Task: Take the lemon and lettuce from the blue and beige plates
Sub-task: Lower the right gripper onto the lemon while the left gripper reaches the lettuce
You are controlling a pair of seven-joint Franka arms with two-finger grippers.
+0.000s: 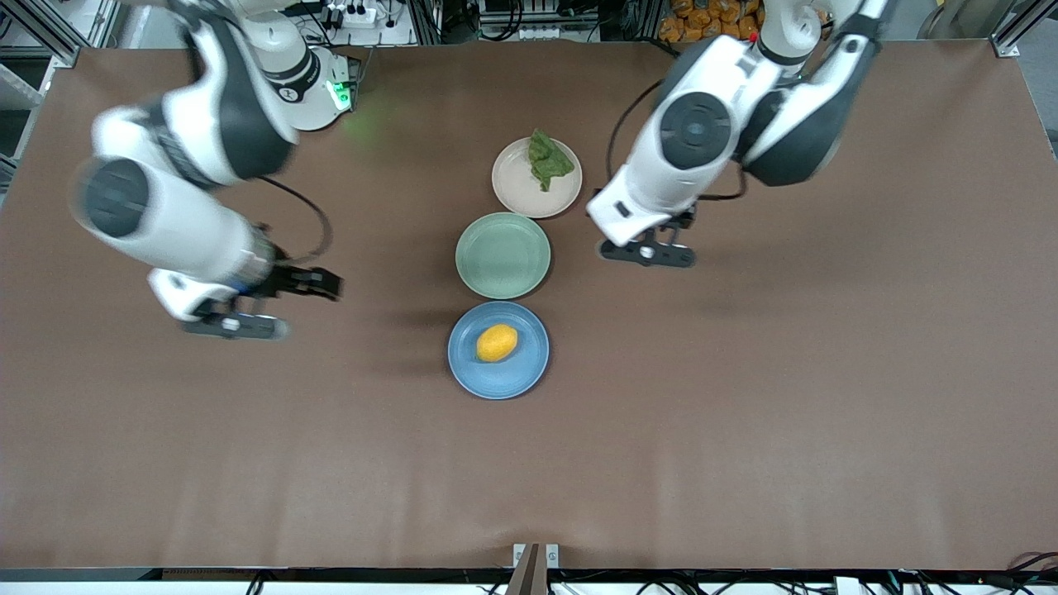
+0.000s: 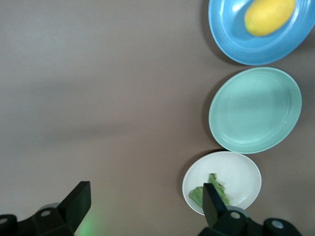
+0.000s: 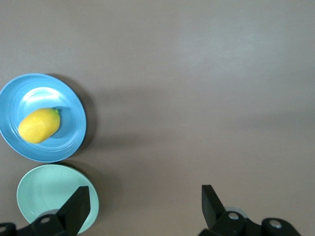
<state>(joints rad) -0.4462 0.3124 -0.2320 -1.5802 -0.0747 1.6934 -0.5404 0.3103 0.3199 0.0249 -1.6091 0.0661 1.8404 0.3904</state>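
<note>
- The lemon (image 1: 497, 343) lies on the blue plate (image 1: 467, 373), the plate nearest the front camera; the lettuce (image 1: 547, 160) sits at the edge of the beige plate (image 1: 517, 194), farthest from it, with an empty green plate (image 1: 502, 254) between the two.
- The right gripper (image 1: 234, 326) hangs over bare table toward the right arm's end, well apart from the blue plate, its fingers (image 3: 78, 209) spread wide and holding nothing.
- The left gripper (image 1: 647, 254) hangs over bare table just beside the beige and green plates, fingers (image 2: 78, 199) spread too.
- Risks: the round lemon may roll or squirt out of an off-centre pinch; the limp lettuce may slip or tear; fingers coming down too low could catch a rim and shift the plate.
</note>
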